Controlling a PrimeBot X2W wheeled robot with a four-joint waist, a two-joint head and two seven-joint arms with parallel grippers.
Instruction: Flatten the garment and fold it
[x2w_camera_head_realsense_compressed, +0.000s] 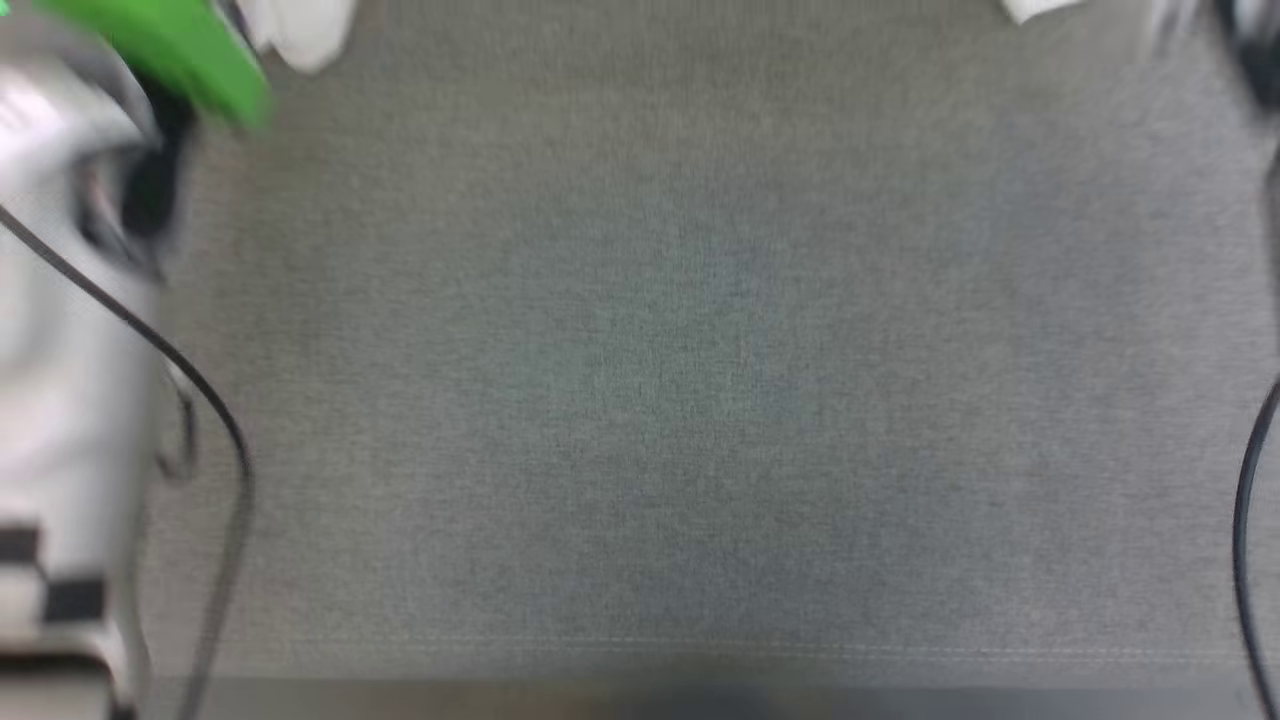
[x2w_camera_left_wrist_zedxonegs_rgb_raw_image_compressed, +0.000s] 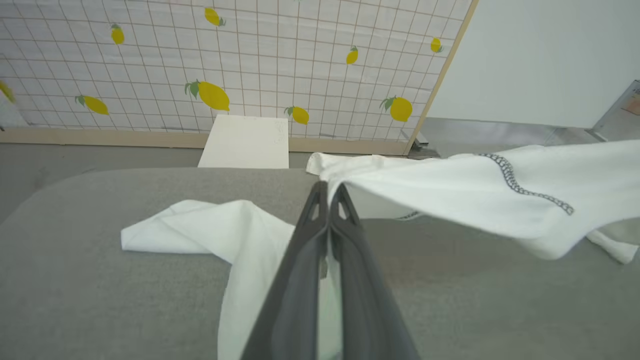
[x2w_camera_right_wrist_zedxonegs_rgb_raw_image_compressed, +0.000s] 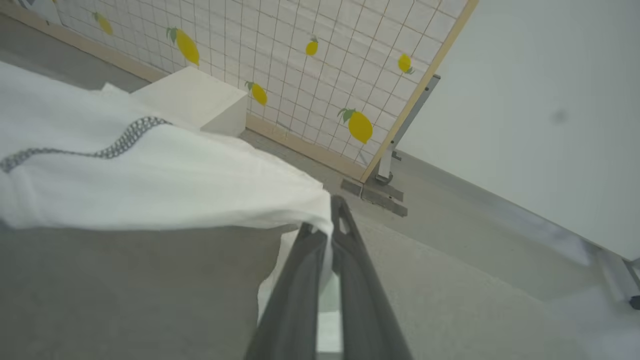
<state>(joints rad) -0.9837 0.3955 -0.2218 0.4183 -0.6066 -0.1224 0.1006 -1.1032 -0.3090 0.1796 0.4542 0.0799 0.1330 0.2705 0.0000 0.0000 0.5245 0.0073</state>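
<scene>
Pinching a bunched edge of the garment (x2w_camera_left_wrist_zedxonegs_rgb_raw_image_compressed: 450, 195) in the left gripper (x2w_camera_left_wrist_zedxonegs_rgb_raw_image_compressed: 327, 192), jaws pressed fully together on the cloth. Clamping another edge in the right gripper (x2w_camera_right_wrist_zedxonegs_rgb_raw_image_compressed: 334, 212), jaws likewise closed on fabric. Holding the white span stretched above the grey table (x2w_camera_left_wrist_zedxonegs_rgb_raw_image_compressed: 75, 300), a lower fold lying on the table's top.

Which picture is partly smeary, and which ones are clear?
Head view: blurred only on the arms, the green part smeared and grey surface clear. Left wrist view: sharp, the garment stitching crisp, its shadow soft underneath. Right wrist view: mostly sharp, hazy at lower right.
</scene>
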